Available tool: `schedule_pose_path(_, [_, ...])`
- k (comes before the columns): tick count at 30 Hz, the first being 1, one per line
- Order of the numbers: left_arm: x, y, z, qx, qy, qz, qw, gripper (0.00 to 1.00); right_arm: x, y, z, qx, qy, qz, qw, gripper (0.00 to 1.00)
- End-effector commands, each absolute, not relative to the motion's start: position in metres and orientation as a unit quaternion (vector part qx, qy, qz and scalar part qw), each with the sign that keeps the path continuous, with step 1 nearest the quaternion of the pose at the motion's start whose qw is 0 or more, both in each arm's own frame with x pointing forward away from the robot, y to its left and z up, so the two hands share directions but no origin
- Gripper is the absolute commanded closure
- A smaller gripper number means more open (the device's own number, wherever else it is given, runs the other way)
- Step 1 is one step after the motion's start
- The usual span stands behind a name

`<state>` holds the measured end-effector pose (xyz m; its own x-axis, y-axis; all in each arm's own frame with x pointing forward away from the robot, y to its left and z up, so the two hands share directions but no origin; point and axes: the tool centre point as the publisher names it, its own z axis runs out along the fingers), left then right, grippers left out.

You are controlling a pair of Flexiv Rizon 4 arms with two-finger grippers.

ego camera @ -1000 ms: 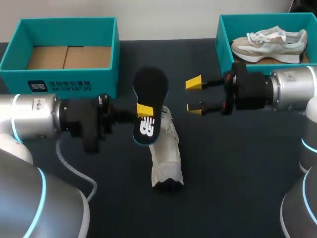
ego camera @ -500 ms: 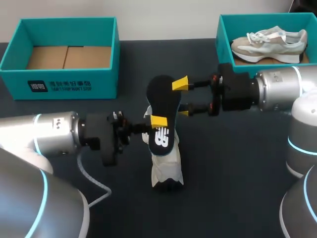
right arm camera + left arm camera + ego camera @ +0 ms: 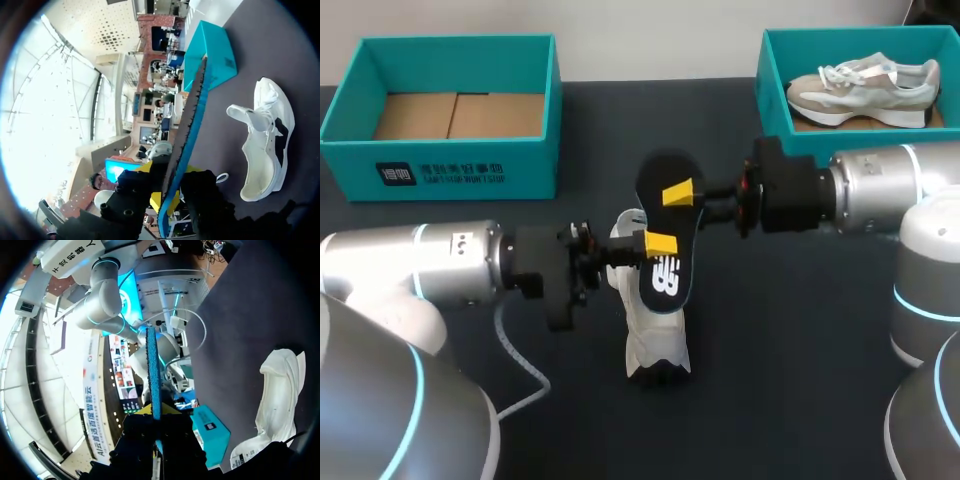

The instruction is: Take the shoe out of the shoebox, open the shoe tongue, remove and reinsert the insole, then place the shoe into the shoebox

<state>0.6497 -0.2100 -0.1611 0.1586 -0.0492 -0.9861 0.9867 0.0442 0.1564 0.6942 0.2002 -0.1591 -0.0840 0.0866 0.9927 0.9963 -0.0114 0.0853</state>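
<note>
Black insole hangs upright just above the white sneaker lying on the dark surface, with the left claw and right claw both clamped on it.

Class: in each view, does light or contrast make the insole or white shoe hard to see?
Head view: even light; black insole nearly merges with the dark table, white shoe stands out. Left wrist view: insole edge-on, shoe bright against the table. Right wrist view: glare beside the insole; shoe clear.
</note>
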Motion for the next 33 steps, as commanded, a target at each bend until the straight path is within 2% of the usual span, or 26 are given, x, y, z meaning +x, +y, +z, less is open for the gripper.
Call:
schedule_pose_path(1, [0.646, -0.206, -0.162, 0.515, 0.456, -0.460, 0.562, 1.00, 0.695, 0.199, -0.160, -0.503, -0.539, -0.501, 0.453, 0.97])
schedule_pose_path(3, [0.644, -0.204, -0.163, 0.515, 0.457, -0.459, 0.562, 1.00, 0.696, 0.198, -0.161, -0.504, -0.539, -0.500, 0.455, 1.00])
schedule_pose_path(10, [0.640, -0.201, -0.162, 0.513, 0.458, -0.460, 0.562, 1.00, 0.697, 0.199, -0.161, -0.502, -0.539, -0.499, 0.456, 1.00])
schedule_pose_path(11, [0.640, -0.200, -0.162, 0.515, 0.456, -0.458, 0.563, 0.71, 0.697, 0.199, -0.162, -0.502, -0.539, -0.498, 0.457, 1.00])
schedule_pose_path(12, [0.640, -0.199, -0.162, 0.515, 0.456, -0.457, 0.564, 0.26, 0.697, 0.199, -0.162, -0.502, -0.539, -0.498, 0.457, 1.00])
schedule_pose_path(13, [0.640, -0.196, -0.162, 0.514, 0.458, -0.457, 0.563, 0.00, 0.697, 0.199, -0.163, -0.503, -0.538, -0.498, 0.458, 1.00])
schedule_pose_path(27, [0.657, -0.150, -0.159, 0.527, 0.478, -0.433, 0.553, 0.00, 0.696, 0.193, -0.169, -0.510, -0.529, -0.499, 0.460, 1.00])
schedule_pose_path(33, [0.669, -0.145, -0.147, 0.542, 0.512, -0.417, 0.520, 0.00, 0.696, 0.199, -0.174, -0.510, -0.526, -0.500, 0.461, 1.00])
